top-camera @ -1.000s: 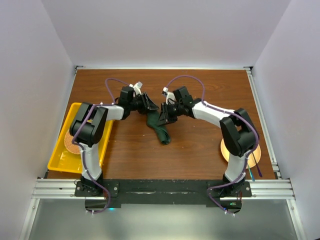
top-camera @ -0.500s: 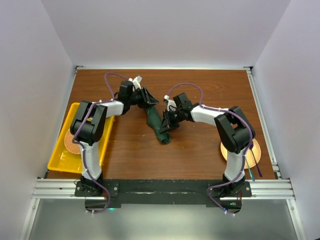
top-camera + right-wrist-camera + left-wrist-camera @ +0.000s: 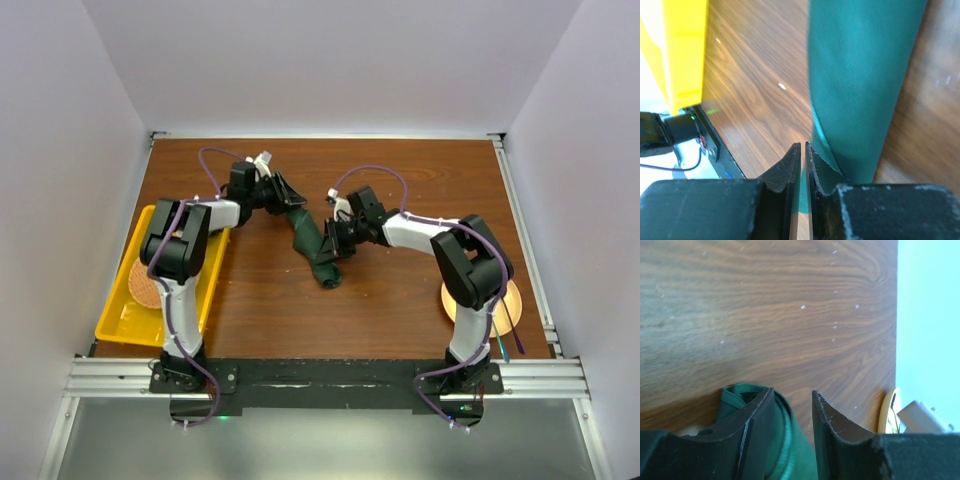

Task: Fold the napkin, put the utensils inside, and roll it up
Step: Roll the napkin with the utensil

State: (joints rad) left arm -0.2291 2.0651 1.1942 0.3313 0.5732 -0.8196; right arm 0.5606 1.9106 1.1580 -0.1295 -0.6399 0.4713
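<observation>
Swinging leftward over the last second, the left end effector [image 3: 290,200] has dragged the napkin's far end with it. It grips that bunched end between half-parted fingers. From there the napkin [image 3: 322,268] stretches as a narrow band on the tabletop [image 3: 400,190], its long axis slanting to that end effector's near right. Midway along its right edge, the right end effector [image 3: 331,243] is clenched on a thin fold of cloth. The utensils [image 3: 512,328] lie well off to its near right, on a plate [image 3: 448,300] by the right arm's base, so the right arm is likely nearer for fetching them.
</observation>
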